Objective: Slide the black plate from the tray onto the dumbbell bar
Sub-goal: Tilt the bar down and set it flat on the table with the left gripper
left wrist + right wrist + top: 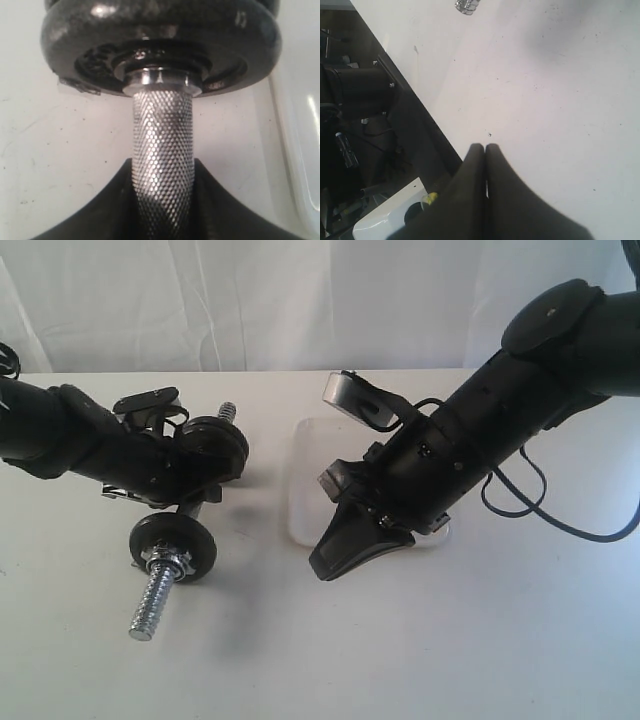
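dumbbell bar, left edge of table: left gripper clamped on its middle. black plate apparently seated. right gripper pinched together, empty, over bare table. next: steady release.

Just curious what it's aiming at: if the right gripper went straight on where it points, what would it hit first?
Probably the white table: the right gripper, shut, angles down toward it with nothing between.
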Controlling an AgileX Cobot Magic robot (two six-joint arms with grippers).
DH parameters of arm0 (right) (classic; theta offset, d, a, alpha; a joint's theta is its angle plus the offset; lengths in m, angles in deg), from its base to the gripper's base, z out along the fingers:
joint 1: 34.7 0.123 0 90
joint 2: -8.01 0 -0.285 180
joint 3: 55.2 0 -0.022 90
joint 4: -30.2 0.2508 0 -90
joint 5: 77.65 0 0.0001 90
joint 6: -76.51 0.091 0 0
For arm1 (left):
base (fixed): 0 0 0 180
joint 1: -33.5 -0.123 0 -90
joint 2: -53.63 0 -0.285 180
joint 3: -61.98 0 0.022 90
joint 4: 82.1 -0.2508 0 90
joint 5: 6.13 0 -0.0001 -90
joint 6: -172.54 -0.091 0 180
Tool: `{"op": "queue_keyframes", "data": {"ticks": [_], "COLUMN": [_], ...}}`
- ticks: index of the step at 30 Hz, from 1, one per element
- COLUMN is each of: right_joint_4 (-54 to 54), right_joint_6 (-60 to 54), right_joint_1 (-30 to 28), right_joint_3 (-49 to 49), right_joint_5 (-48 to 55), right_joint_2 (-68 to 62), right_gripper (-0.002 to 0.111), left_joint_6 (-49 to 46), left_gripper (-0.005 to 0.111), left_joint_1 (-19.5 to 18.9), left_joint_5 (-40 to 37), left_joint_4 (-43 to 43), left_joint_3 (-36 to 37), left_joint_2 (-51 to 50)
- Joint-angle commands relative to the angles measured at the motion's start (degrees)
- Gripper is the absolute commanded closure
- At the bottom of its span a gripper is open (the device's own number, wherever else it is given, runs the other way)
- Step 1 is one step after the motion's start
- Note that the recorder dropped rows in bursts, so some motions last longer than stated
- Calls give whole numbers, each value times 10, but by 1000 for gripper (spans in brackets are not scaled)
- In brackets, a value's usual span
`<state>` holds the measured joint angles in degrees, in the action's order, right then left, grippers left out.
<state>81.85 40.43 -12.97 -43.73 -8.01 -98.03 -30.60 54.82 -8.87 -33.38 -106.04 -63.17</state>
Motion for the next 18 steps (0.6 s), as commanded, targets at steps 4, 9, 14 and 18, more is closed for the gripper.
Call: {"op": "queue_keyframes", "data": {"ticks": [4,9,14,18], "right_joint_4": [3,3,3,3], "right_joint_6": [0,0,4,4], "right_joint_1": [-1,-1,-1,-1], "right_joint_3": [-4,-4,-1,-1], "right_joint_5": [3,3,3,3], "right_joint_2": [6,6,6,6], "right_gripper": [108,108,108,108], "left_joint_6": [23,24,24,24], "left_gripper": [107,107,107,107], "left_joint_1": [0,0,0,0], "left_joint_5": [89,88,83,78], "left_joint_4": [35,35,35,20], "left_joint_3": [-35,-35,-35,-35], "left_joint_2": [40,27,16,16]}}
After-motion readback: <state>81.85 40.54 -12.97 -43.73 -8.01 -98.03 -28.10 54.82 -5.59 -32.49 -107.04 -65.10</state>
